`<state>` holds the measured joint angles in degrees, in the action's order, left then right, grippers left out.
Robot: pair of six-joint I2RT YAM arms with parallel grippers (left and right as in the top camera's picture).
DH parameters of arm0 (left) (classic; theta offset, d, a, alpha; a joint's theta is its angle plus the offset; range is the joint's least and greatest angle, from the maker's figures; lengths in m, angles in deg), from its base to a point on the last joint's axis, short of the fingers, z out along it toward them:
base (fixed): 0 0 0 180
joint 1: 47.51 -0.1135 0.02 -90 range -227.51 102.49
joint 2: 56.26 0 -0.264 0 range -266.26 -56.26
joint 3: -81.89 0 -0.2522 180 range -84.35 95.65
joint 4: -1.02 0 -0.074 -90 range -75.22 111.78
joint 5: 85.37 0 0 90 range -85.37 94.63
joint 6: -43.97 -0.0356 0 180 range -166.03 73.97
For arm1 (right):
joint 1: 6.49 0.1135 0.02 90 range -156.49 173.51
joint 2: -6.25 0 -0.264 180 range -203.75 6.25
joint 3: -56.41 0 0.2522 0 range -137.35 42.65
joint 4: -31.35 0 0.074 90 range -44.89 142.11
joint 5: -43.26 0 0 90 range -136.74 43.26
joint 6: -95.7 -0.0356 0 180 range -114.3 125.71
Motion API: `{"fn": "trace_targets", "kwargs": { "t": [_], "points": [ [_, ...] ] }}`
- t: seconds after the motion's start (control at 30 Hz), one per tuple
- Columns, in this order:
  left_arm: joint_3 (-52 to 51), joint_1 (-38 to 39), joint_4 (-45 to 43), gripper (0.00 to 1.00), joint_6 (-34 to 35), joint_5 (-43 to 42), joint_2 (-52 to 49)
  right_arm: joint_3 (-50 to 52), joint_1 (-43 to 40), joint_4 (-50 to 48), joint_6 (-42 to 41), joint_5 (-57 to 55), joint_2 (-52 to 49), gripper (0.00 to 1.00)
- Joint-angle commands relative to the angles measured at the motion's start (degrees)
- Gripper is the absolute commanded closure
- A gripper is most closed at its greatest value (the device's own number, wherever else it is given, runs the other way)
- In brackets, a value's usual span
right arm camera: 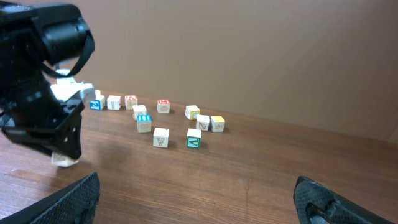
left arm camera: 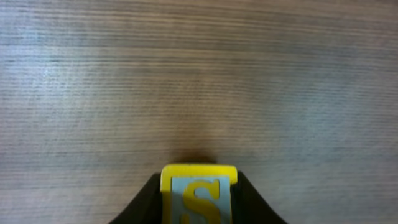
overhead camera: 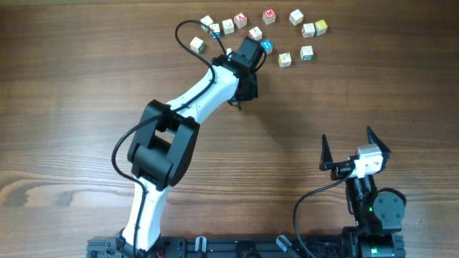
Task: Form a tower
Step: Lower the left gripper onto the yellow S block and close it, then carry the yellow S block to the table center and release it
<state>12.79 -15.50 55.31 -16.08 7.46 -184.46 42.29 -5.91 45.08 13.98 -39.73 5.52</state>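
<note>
Tower: no cubes stacked, blue-marked on the table, amid loose cubes. Left gripper: clenched on yellow S cube, near loose cubes. Right gripper: fingers spread wide, well apart from loose cubes.

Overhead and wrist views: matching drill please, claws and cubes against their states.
Things:
1. left claw
2. right claw
3. green-marked cube

States:
A. open, holding nothing
B. sitting free on the table
C. shut on the yellow S cube

Pairs: 1-C, 2-A, 3-B
</note>
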Motion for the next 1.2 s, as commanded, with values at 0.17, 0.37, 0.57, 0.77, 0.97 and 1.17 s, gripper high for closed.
{"fn": "trace_targets", "kwargs": {
  "t": [0.17,0.37,0.57,0.77,0.97,1.17],
  "points": [
    [-4.3,2.4,-0.9,0.77,0.4,0.7,-0.1,0.0,-0.3,-0.3,0.7,-0.6,0.3,0.00],
    [-4.3,5.0,2.0,0.76,0.4,1.9,-0.1,0.0,-0.3,-0.3,0.7,-0.6,0.3,0.00],
    [-6.3,4.9,1.3,0.67,0.5,4.2,-0.1,0.0,-0.3,-0.3,0.7,-0.6,0.3,0.00],
    [-8.1,4.7,-3.1,0.62,0.5,6.1,-0.1,0.0,-0.3,-0.3,0.7,-0.6,0.3,0.00],
    [-8.1,4.1,-4.5,0.60,0.5,7.8,-0.1,0.0,-0.3,-0.3,0.7,-0.6,0.3,0.00],
    [-8.1,3.7,-6.3,0.60,0.3,7.8,-0.1,0.0,-0.3,-0.3,0.7,-0.6,0.3,0.00]
  ]
}}
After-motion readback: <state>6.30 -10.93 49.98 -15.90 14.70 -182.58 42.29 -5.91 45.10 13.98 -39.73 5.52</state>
